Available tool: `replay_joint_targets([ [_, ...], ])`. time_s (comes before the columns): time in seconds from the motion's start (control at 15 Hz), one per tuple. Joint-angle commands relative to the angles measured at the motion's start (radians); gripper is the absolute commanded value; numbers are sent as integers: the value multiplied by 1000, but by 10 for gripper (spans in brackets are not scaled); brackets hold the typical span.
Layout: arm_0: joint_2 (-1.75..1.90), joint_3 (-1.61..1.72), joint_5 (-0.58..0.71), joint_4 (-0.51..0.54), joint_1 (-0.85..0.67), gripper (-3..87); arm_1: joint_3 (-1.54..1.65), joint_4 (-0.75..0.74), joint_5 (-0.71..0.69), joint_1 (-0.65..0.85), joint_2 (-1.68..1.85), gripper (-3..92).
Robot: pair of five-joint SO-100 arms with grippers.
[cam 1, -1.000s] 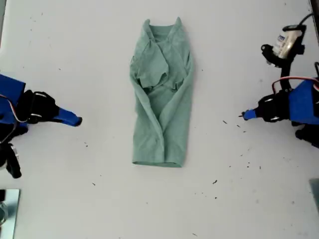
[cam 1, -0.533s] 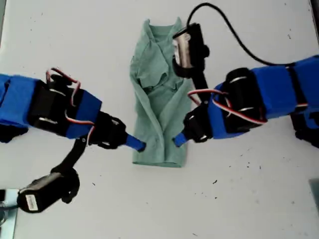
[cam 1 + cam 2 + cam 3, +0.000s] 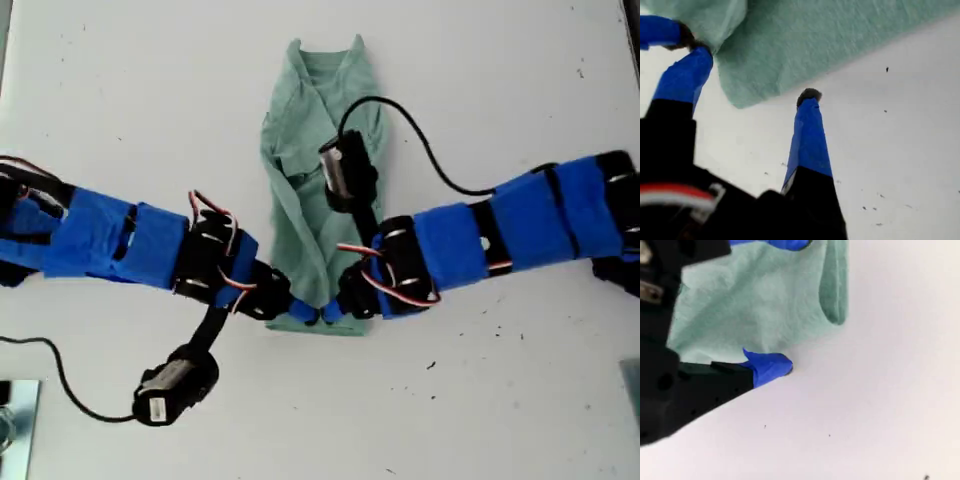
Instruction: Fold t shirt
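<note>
My first gripper point(image 3: 752, 85) stands spread at the hem corner of the t shirt point(image 3: 322, 180), which lies flat on the table point(image 3: 520, 400). My second gripper point(image 3: 775, 305) is at the hem too; it is open as well. I should slide one finger under the hem before clenching, catching every layer.

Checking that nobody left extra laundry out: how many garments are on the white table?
1. A pale sage-green cloth t-shirt lies partly folded lengthwise at the middle of the white table in the exterior view. Both arms cover its lower hem.

Blue arms, black joints — red-white wires, black cables, blue-taped claws.
</note>
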Motion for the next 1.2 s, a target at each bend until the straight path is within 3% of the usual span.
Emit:
replay_joint_targets([
  [0.0, -117, -81, -9, -48, -29, 254, -38, -60, 26, -11, -112, 296],
  [0.07, -152, -80, -15, -67, -18, 40, -38, -72, 54, -21, -172, 111],
  [0.13, -164, -80, -28, -92, 2, -2, -41, -80, 63, -37, -193, 13],
  [0.2, -156, -98, -21, -106, 18, -2, -61, -81, 21, -55, -178, -7],
  [0.4, -38, -245, 20, -20, 104, -2, -74, -89, -109, -100, 77, -6],
  [0.73, 112, -255, 3, -60, 256, -3, -69, -89, -192, -207, 310, -6],
  [0.93, 204, -235, 69, -38, 118, -3, -6, -67, -298, -32, 367, -6],
  [1.13, 287, -183, 219, 32, -166, -3, 34, -92, -482, 242, 390, -7],
])
